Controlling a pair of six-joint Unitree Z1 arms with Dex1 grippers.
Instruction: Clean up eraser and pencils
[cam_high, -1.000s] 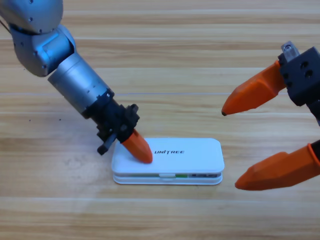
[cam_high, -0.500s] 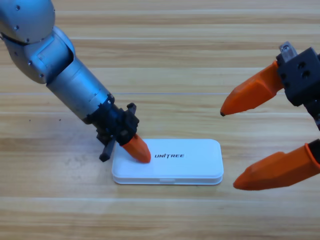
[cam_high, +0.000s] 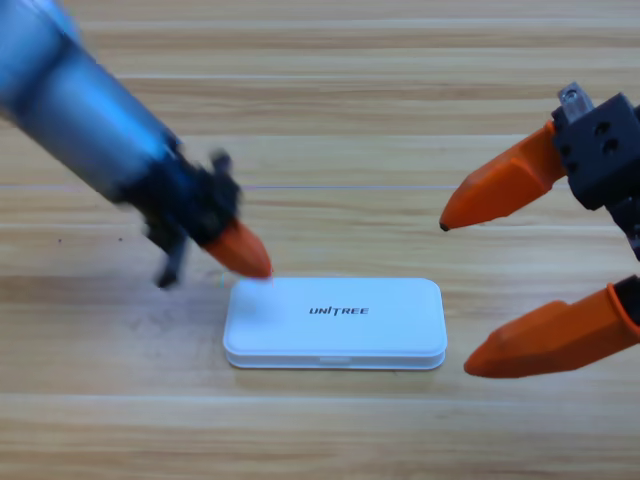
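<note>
Case: the white case (cam_high: 335, 323) lies flat on the wooden table (cam_high: 330, 100), long side across the picture, lid fully down with the printed name facing up. A second ago a thin gap showed along its front edge with a bit of green inside; half a second ago that gap was already gone, and it stays gone.

Eraser and pencils: none visible anywhere on the table; the shut lid hides whatever is inside, so their position cannot be told.

Left gripper: the left gripper (cam_high: 245, 256) is off the lid, orange tip just above and left of the case's upper left corner, apparently not touching it. In both earlier frames the tip pressed on the left end of the lid. The arm is blurred with motion and has pulled back toward the upper left. Only one orange tip shows; its jaws are closed.

Right gripper: the right gripper (cam_high: 455, 295) waits at the right edge, jaws spread wide, one tip above the level of the case and one beside its right end, both clear of it. Position unchanged across the three frames.
</note>
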